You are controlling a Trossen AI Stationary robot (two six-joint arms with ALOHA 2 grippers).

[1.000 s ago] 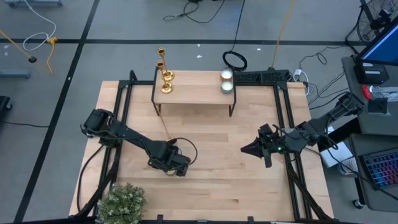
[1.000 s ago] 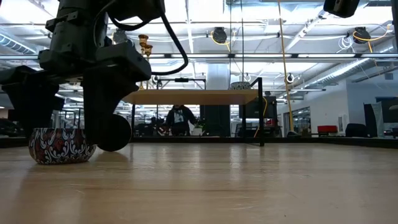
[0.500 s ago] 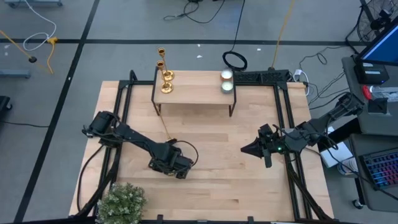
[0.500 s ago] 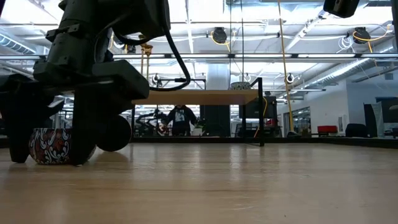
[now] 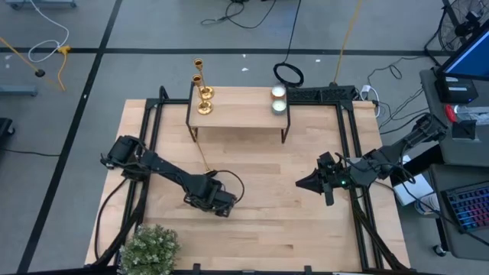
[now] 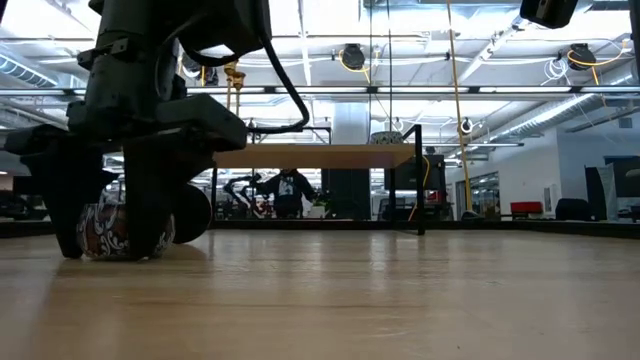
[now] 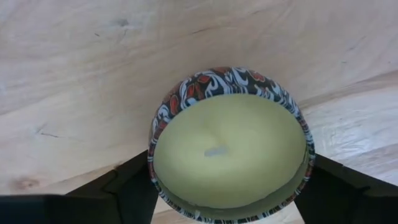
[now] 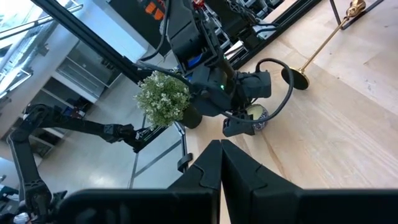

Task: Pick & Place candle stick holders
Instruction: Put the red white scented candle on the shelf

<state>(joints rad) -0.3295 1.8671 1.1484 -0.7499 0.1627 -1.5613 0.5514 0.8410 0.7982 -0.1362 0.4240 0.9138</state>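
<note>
- Currently the left gripper [image 7: 227, 186] straddles a patterned candle tin [image 7: 230, 143] on the table [image 5: 267, 229], fingers [image 7: 134, 186] closed on either side of its rim.
- Right gripper [image 5: 325, 183] waits near the table's right side, fingers pressed together.
- Of the candle stick holders, 2 [image 5: 203, 92] stand on the small raised shelf [image 5: 244, 114]; 1 [image 8: 323, 37] lies on the table near the left arm.
- Advice: keep the tin centred between the fingers, hold gently, and lift straight up.

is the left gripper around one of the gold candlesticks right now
No, the left gripper straddles a patterned candle tin on the table, with no candlestick between its fingers.
</note>
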